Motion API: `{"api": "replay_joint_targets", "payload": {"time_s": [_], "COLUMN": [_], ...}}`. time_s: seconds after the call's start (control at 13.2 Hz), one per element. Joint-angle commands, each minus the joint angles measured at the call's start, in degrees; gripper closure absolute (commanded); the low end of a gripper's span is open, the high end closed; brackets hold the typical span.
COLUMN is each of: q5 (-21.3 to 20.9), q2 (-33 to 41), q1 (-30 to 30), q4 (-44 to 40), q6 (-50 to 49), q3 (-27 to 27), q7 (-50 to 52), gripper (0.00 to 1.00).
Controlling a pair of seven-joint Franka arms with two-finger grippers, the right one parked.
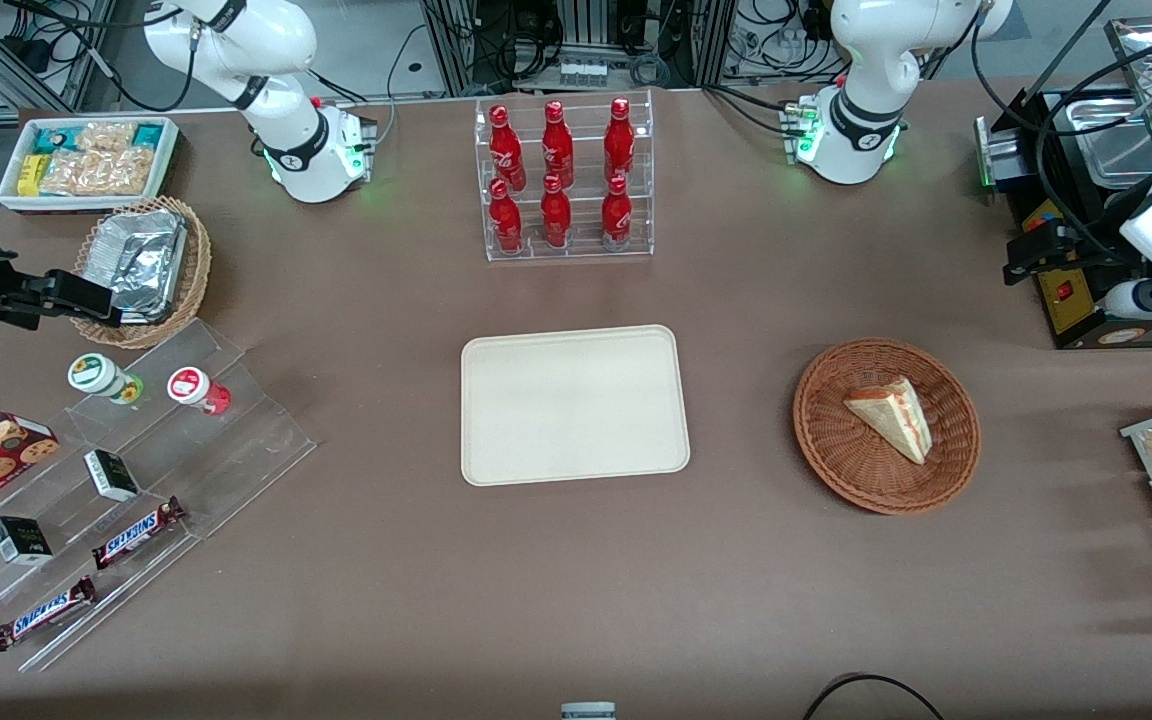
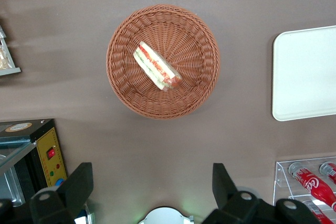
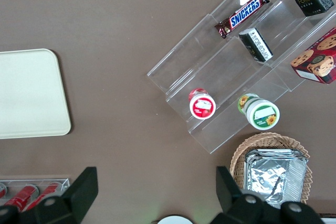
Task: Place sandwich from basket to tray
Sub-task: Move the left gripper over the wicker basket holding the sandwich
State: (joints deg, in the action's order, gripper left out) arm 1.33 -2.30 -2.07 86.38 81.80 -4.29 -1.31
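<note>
Lying in the basket [image 1: 886, 426] at the right of the front view, the sandwich [image 1: 891, 416] is not yet touched, and the tray [image 1: 574, 404] in the centre is bare. The gripper [image 2: 152, 188] hangs high above the bench with fingers spread wide, holding nothing, so the whole task remains.

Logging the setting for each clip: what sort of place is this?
Probably a lab mock-up of a snack counter: acrylic rack of red bottles, sandwich in a wicker basket, empty tray. The open claw hangs high above the table, farther from the front camera than the basket.
</note>
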Motion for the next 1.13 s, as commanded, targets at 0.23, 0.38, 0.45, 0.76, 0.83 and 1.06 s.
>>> {"api": "replay_joint_targets", "payload": {"time_s": [0.23, 0.38, 0.45, 0.76, 0.83, 1.06], "q5": [0.3, 0.5, 0.6, 0.6, 0.6, 0.5], "q2": [-0.5, -0.3, -0.6, -0.4, -0.2, 0.4], "q1": [0.0, 0.0, 0.0, 0.0, 0.0, 0.0], "q4": [0.8, 2.7, 3.6, 9.8, 11.9, 17.8], "q6": [1.9, 3.8, 4.5, 10.4, 12.7, 18.5], "q3": [-0.5, -0.5, -0.5, -0.5, -0.5, -0.5], "q7": [2.2, 2.4, 2.5, 2.6, 3.1, 5.3], "gripper": [0.0, 0.0, 0.0, 0.0, 0.0, 0.0]}}
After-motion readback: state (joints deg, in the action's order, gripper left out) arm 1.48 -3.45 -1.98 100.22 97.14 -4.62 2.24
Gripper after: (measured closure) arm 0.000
